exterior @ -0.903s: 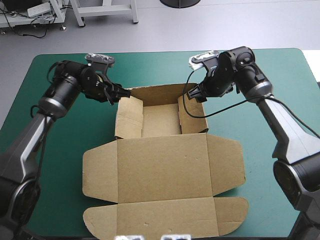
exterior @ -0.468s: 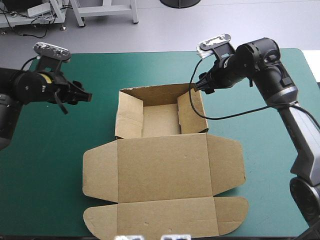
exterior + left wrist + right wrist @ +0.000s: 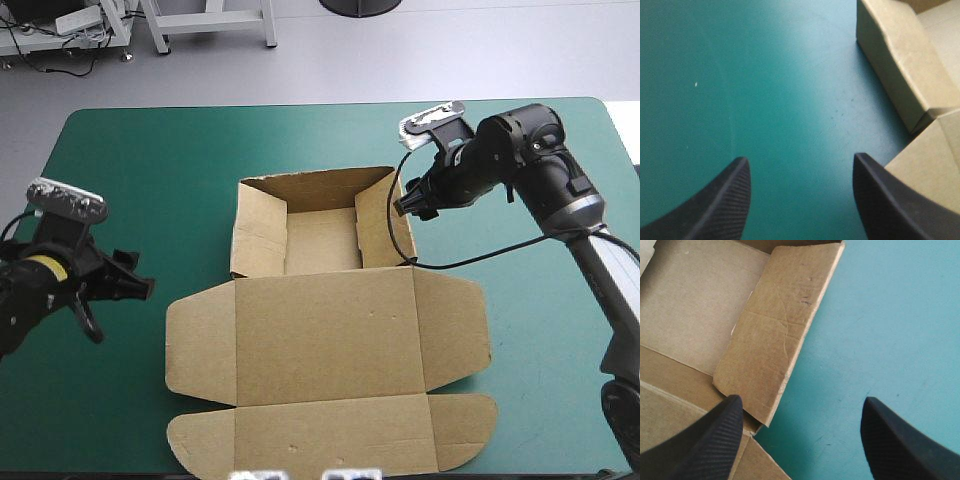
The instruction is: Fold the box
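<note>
The brown box [image 3: 322, 240] lies mid-table as an open tray with its walls raised. Its lid [image 3: 325, 370] and flaps lie flat toward the near edge. My left gripper [image 3: 143, 288] is open, high over the teal-green cover, well left of the lid's left flap. In the left wrist view that gripper [image 3: 800, 200] has only cover between its fingers, with the box's left wall [image 3: 897, 65] ahead to one side. My right gripper [image 3: 404, 204] hovers open just outside the box's right wall [image 3: 775, 340], touching nothing. In the right wrist view my right gripper [image 3: 800, 440] straddles that wall's outer edge.
Bare teal-green cover [image 3: 120, 180] stretches on both sides of the box and behind it. The table's far edge [image 3: 330, 103] runs well beyond the tray. The lid's front flap [image 3: 330, 435] reaches close to the near edge.
My left arm has swung away from the box's far left corner to the table's near left side. My right gripper has left the far right corner and shifted slightly along the right wall.
</note>
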Controlling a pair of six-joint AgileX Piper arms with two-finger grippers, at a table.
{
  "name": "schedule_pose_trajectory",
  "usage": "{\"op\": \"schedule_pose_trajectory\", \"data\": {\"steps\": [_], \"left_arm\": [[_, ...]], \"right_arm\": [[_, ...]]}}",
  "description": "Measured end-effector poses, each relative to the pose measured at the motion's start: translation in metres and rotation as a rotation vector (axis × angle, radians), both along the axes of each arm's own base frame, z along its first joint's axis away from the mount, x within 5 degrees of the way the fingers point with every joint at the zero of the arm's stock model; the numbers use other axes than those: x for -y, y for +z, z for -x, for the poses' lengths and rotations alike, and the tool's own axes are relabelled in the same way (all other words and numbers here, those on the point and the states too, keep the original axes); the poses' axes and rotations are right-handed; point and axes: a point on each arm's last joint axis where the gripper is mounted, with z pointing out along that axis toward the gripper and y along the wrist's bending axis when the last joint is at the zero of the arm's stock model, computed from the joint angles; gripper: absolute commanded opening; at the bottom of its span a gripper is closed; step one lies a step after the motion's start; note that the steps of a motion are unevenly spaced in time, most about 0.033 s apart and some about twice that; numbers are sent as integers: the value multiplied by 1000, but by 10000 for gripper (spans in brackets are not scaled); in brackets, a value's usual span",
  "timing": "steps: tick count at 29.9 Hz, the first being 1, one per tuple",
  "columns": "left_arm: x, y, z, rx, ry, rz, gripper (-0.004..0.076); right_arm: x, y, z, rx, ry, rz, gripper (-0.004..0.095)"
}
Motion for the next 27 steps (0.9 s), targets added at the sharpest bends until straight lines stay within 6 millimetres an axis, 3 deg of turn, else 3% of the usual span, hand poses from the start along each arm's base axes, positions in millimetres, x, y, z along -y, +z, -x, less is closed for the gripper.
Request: {"op": "schedule_pose_trajectory", "data": {"steps": [4,9,19,21,27], "left_arm": [[-9,-27,19,-44,79,-22,433],[-15,-51,36,-71,116,-36,433],[-17,-52,48,-3,114,-13,433],[-17,-52,48,-3,113,-12,433],[-18,-54,51,-41,126,-14,430]], "right_arm": [[-6,-18,-5,-33,12,-30,628],[-16,-50,-27,-80,18,-11,628],[-33,-111,-63,-167,0,-24,606],[-37,-116,-68,-177,-6,-45,523],[-45,-125,-83,-205,-12,-64,113]]}}
